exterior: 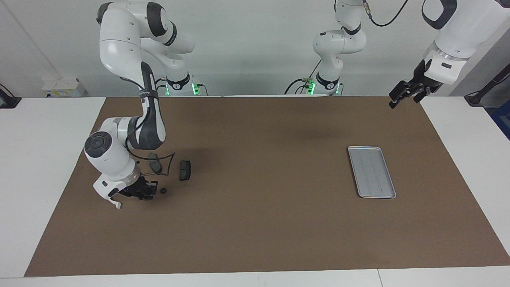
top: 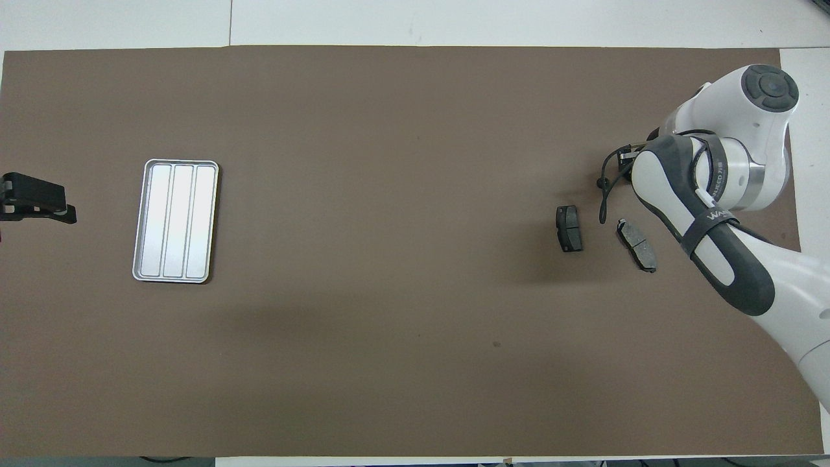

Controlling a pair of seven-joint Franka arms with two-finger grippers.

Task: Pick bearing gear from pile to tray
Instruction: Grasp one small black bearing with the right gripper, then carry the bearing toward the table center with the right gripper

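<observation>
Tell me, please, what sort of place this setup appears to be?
Probably a robotics lab workcell: two white arms mounted at a table covered by a brown mat, with brake pads and a metal tray laid out for practice, against bare walls.

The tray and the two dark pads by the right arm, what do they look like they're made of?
The tray: likely bare metal, a silvery sheen with pressed ribs. The brake pads: dull dark grey, no shine; possibly composite on a backing plate, but unclear.

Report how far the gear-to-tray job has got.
Done: nothing; the tray holds no part. In hand: the right gripper is down at the pile, beside a small black round piece; what it grips is hidden. Left: lift, carry, place. The left gripper waits.
</observation>
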